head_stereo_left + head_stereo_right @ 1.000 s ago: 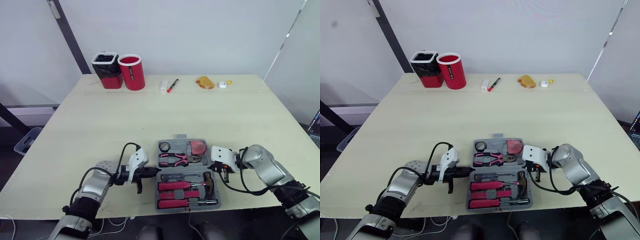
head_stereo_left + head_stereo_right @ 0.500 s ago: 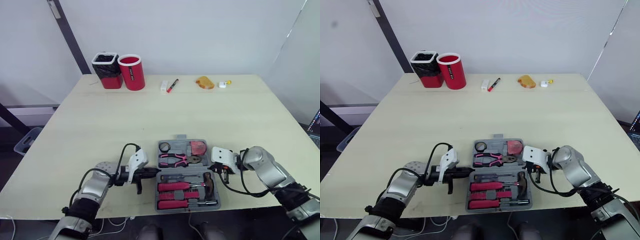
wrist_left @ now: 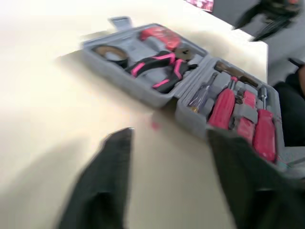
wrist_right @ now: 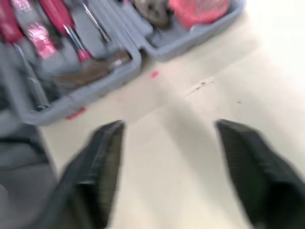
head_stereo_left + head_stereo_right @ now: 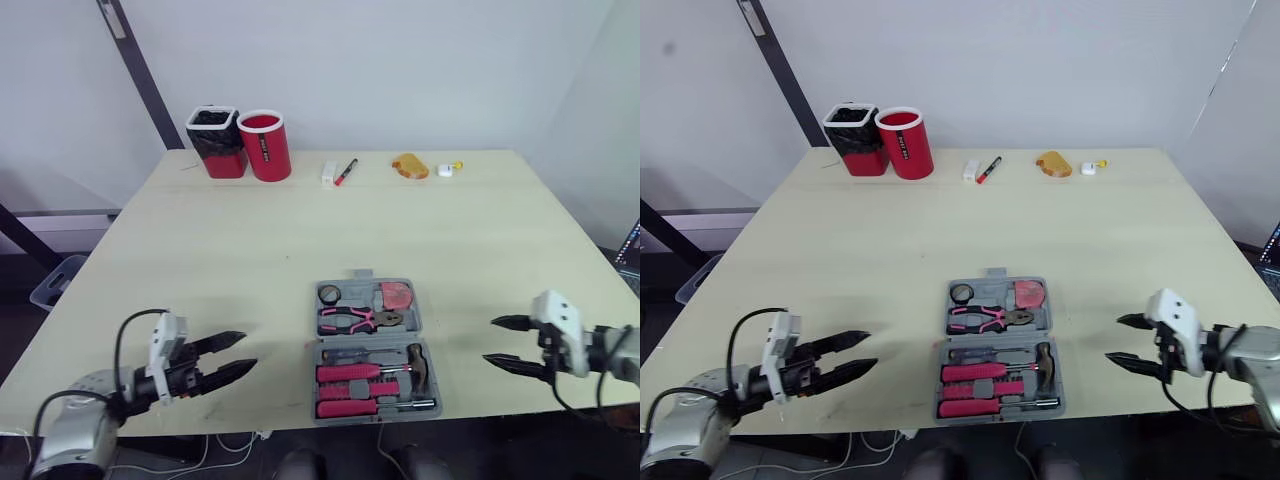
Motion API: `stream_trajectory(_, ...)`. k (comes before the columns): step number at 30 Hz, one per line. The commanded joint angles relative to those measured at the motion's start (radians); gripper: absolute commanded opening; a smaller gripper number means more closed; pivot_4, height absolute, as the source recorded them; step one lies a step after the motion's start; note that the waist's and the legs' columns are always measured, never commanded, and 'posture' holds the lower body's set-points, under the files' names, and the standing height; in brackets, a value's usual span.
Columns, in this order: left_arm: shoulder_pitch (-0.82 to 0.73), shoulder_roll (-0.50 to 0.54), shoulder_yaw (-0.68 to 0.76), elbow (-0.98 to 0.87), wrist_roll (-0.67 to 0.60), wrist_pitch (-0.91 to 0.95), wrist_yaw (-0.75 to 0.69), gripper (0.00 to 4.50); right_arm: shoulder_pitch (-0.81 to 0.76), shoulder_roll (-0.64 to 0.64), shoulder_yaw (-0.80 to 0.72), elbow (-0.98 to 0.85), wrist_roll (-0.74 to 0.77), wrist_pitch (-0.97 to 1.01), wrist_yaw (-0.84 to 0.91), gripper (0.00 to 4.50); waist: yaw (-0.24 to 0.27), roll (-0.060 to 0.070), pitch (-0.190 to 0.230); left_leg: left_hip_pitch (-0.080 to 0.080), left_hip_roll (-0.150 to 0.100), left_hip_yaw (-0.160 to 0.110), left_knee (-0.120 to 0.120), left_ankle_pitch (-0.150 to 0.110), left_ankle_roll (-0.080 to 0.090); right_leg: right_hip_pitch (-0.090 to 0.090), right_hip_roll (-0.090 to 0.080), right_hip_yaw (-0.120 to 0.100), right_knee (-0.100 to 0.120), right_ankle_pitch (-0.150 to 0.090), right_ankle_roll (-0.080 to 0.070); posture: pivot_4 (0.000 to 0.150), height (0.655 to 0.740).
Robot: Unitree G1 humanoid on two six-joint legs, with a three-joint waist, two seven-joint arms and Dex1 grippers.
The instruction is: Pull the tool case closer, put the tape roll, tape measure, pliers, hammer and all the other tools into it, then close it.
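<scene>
The grey plastic tool case (image 5: 367,349) is lying wide open near the front edge of the pale wooden desk (image 5: 300,230), right between the two arms and touching neither. In its far half, the black tape roll (image 5: 329,295) is sitting in the left corner pocket, the pink-handled pliers (image 5: 345,320) are lying across the middle, and the red tape measure (image 5: 397,295) is filling the right corner. In the near half, the red-handled screwdrivers (image 5: 350,373) are lying side by side, and the hammer (image 5: 417,360) is resting along the right end.

Over on the left, the left end effector (image 5: 247,350) is hovering low above the desk, well apart from the case, its two black fingers spread and pointing towards it, gripping nothing. The right end effector (image 5: 489,341) is doing the same on the other side, fingers parted, empty, aiming at the case's right edge.

Along the far edge, a black bin (image 5: 215,142) and a red cylindrical cup (image 5: 265,145) are standing together, with a red marker pen (image 5: 345,171) and an orange lump (image 5: 409,165) lying further along.
</scene>
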State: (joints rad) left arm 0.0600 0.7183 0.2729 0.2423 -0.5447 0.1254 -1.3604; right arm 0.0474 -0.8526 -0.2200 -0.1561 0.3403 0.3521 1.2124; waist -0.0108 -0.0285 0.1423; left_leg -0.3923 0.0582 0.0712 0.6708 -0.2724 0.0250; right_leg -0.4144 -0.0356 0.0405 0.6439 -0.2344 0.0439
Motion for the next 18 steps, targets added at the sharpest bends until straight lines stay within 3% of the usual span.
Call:
stream_trajectory(1,0.024,0.033,0.059,-0.035,-0.045,0.030,-0.016,4.42,0.077,-0.035,-0.117,-0.051,0.067,0.022,0.014,4.49,0.000,0.000,0.000,0.001,0.000,0.000,0.000,0.000,0.000,0.001,0.000,0.000,0.000,0.000,0.000,0.150,0.7400)
stream_trajectory(7,0.030,0.011,0.079,-0.132,-0.081,0.041,-0.007,4.42,0.139,-0.047,-0.169,-0.069,0.139,0.100,-0.001,4.49,0.000,-0.001,0.000,0.001,0.000,0.000,0.000,0.000,0.000,0.001,-0.001,0.000,0.000,0.000,0.000,0.150,0.7400)
stream_trajectory(12,-0.016,-0.017,0.015,-0.219,-0.078,0.079,0.015,4.42,0.047,-0.004,-0.088,-0.101,0.232,0.251,-0.064,4.49,-0.002,-0.001,0.000,0.001,0.000,0.000,0.000,0.000,0.000,0.001,-0.001,0.001,0.000,0.000,0.000,0.150,0.7400)
stream_trajectory(15,-0.046,-0.030,-0.041,-0.249,-0.072,0.092,-0.002,3.63,-0.049,0.017,-0.007,-0.094,0.258,0.331,-0.092,4.50,-0.002,0.000,0.000,0.001,0.000,0.000,0.000,0.000,0.000,0.001,0.000,0.001,0.000,0.000,0.000,0.150,0.7400)
stream_trajectory(18,-0.080,-0.063,-0.114,-0.239,-0.037,0.050,-0.033,2.17,-0.209,0.064,0.110,-0.018,0.231,0.421,-0.147,4.50,-0.003,0.000,0.000,0.001,0.000,0.000,0.000,0.000,0.000,0.001,0.000,0.001,0.000,0.000,0.000,0.150,0.7400)
